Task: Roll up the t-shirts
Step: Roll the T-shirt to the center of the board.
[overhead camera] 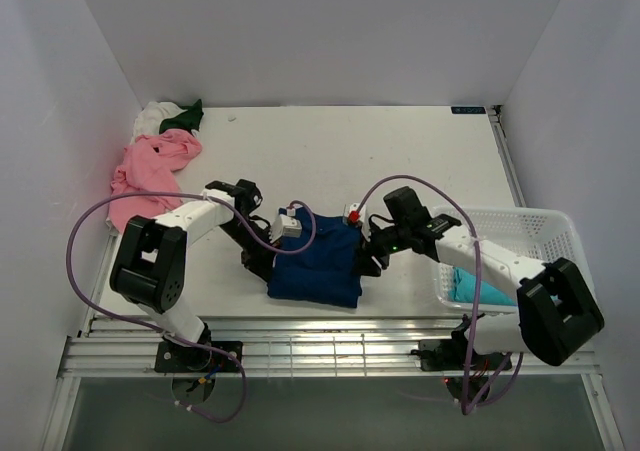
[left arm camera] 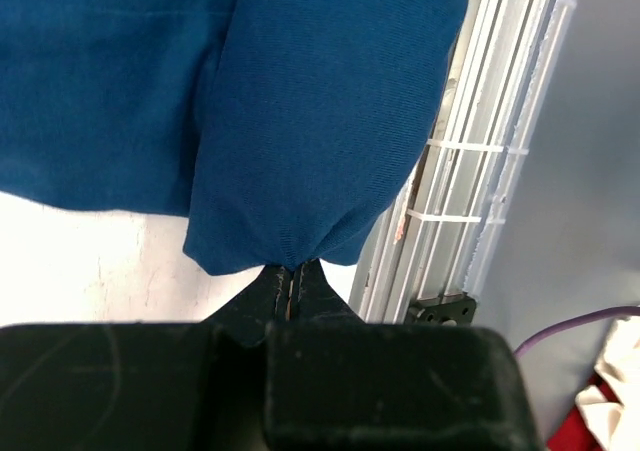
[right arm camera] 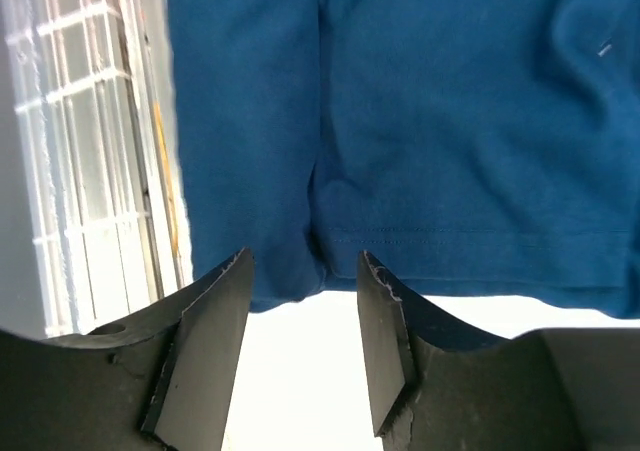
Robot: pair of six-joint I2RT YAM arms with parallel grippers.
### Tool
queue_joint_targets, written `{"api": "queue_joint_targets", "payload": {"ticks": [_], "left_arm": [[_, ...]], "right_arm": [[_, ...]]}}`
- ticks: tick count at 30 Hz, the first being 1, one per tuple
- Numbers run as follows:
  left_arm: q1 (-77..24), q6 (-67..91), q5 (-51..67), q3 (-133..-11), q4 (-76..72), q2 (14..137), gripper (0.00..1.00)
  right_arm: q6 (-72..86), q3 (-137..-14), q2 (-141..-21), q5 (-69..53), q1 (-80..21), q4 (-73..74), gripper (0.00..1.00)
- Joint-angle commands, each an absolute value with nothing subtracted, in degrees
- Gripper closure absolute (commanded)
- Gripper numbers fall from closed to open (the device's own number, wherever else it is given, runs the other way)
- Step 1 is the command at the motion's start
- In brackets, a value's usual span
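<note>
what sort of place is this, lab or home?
Probably a lab robot cell, not a home: plain white walls box in a white table, the left arm and right arm are bolted at its near edge, and the dark blue t-shirt and mesh basket look staged.

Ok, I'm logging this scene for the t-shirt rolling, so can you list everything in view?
dark blue t-shirt: one, dark blue, near edge of the table, between the grippers
pink t-shirt: one, pink, crumpled at the far left
white t-shirt: one, white, far left corner
dark green t-shirt: one, dark green, beside the white one
basket: one, white mesh, right side
teal t-shirt: one, teal, inside the basket
table: one, white
left gripper: one, black, shut on the dark blue t-shirt's edge
right gripper: one, black, open at its other edge
</note>
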State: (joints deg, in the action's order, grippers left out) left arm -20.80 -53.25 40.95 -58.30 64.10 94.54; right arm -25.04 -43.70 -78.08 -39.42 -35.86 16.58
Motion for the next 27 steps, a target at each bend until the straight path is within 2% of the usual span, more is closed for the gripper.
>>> {"api": "queue_joint_targets", "payload": {"ticks": [1, 6, 11, 14, 15, 17, 18, 19, 21, 22, 25, 27], "left_arm": [[-19.5, -51.5, 42.8, -60.6, 63.6, 94.5, 1.0], [-18.7, -49.4, 42.9, -62.1, 63.2, 96.8, 1.0], [-18.5, -49.9, 43.9, -62.1, 63.3, 96.5, 1.0], [-18.5, -50.6, 43.9, -61.4, 63.3, 95.8, 0.94], [-18.4, -50.6, 43.6, -61.2, 63.3, 95.8, 0.86], [-18.3, -50.5, 42.5, -61.3, 63.5, 95.8, 0.76], [-17.9, -50.4, 42.3, -61.6, 63.5, 95.6, 0.72], [-17.7, -50.4, 41.7, -62.0, 63.7, 95.5, 0.63], [-16.6, -51.8, 41.3, -62.7, 64.5, 94.5, 0.6], [-16.3, -52.3, 41.0, -63.5, 65.4, 94.0, 0.55], [-14.8, -54.5, 39.7, -64.5, 65.9, 91.3, 0.52], [-14.2, -54.9, 39.1, -65.1, 65.9, 89.8, 0.5]], "right_arm": [[-22.2, -42.3, -72.8, -38.5, -35.9, 16.0, 0.48], [-15.8, -38.3, -68.7, -36.4, -38.6, 9.9, 0.44], [-9.3, -35.9, -71.0, -34.4, -41.0, 5.1, 0.43], [-7.5, -36.3, -74.1, -31.9, -41.2, 3.7, 0.42], [-6.9, -36.6, -74.7, -31.3, -41.1, 3.2, 0.42], [-6.2, -37.2, -76.6, -31.1, -41.0, 2.5, 0.47], [-5.7, -37.4, -77.3, -31.2, -41.1, 2.4, 0.53], [-5.4, -37.6, -79.0, -31.2, -41.0, 2.7, 0.7], [-4.7, -38.4, -80.5, -31.4, -40.9, 4.1, 0.8], [-4.3, -38.5, -81.3, -31.3, -40.8, 4.2, 0.85], [-2.8, -37.8, -81.3, -30.5, -39.5, 3.0, 0.92], [-2.8, -38.2, -81.6, -30.8, -38.9, 2.6, 0.92]]}}
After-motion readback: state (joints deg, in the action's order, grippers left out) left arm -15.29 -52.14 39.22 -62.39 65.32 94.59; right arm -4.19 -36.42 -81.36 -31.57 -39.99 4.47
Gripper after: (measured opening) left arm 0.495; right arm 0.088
